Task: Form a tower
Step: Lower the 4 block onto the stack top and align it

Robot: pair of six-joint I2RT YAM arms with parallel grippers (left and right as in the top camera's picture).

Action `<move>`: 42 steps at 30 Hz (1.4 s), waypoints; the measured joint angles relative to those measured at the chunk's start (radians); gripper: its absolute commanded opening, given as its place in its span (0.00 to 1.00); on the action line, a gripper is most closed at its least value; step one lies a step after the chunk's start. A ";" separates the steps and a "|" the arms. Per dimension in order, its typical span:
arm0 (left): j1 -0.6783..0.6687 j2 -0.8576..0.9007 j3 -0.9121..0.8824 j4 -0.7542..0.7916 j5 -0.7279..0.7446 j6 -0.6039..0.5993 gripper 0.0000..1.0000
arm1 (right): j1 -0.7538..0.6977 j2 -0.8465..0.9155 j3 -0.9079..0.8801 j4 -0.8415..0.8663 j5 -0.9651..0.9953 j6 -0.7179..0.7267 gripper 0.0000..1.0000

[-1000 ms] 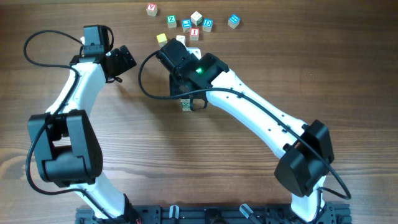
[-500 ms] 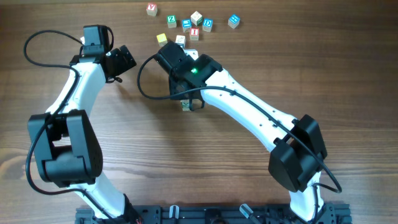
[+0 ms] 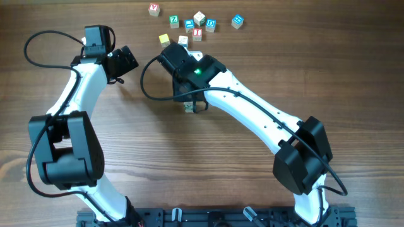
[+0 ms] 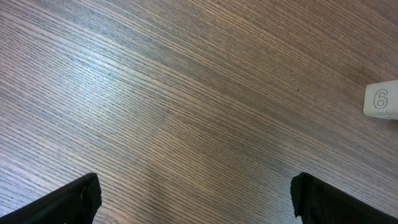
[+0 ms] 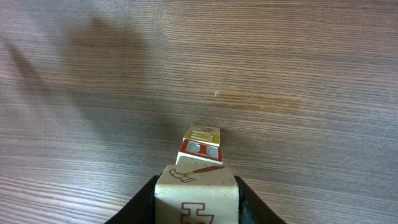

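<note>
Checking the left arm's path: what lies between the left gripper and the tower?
In the overhead view, only bare table and the right arm's black cable lie between left gripper and tower.

Robotics lab bench, by the look. Left arm (image 3: 82, 88) and right arm (image 3: 252, 113), white and black, mounted on a black rail (image 3: 208, 219) at the edge of a wood-grain desk (image 3: 353, 75); cables (image 3: 142, 81) looped. Only props: toy letter cubes (image 3: 211, 24), a few in a tower (image 5: 200, 146).

Numeral 6 on white cube (image 4: 380, 101), red I on hammer-print cube (image 5: 196, 198)
</note>
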 measured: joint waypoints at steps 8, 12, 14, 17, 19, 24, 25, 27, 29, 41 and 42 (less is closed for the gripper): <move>0.000 0.000 0.000 0.000 0.000 0.000 1.00 | 0.000 0.000 0.000 0.000 -0.007 0.012 0.35; 0.000 0.000 0.000 0.000 0.000 0.000 1.00 | 0.000 0.000 0.000 0.000 -0.006 0.012 0.34; 0.000 0.000 0.000 0.000 0.000 0.000 1.00 | 0.000 0.000 0.000 -0.001 -0.006 0.012 0.34; 0.000 0.000 0.000 0.000 0.000 0.000 1.00 | 0.000 0.000 0.000 -0.001 -0.006 0.012 0.34; 0.000 0.000 0.000 0.000 0.000 0.000 1.00 | 0.000 -0.001 0.000 -0.001 -0.006 0.012 0.34; 0.000 0.000 0.000 0.000 0.000 0.000 1.00 | 0.000 -0.003 0.000 -0.003 -0.006 0.012 0.34; 0.000 0.000 0.000 0.000 0.000 0.000 1.00 | 0.000 -0.005 0.000 -0.003 -0.006 0.012 0.33; 0.000 0.000 0.000 0.000 0.000 0.000 1.00 | 0.000 -0.009 0.000 -0.004 -0.006 0.012 0.32; 0.000 0.000 0.000 0.000 0.000 0.000 1.00 | 0.000 -0.015 0.000 -0.005 -0.006 0.012 0.32; 0.000 0.000 0.000 0.000 0.000 0.000 1.00 | 0.041 -0.021 0.000 -0.029 -0.006 0.079 0.34; 0.000 0.000 0.000 0.000 0.000 0.000 1.00 | 0.041 -0.021 0.000 -0.029 -0.006 0.088 0.34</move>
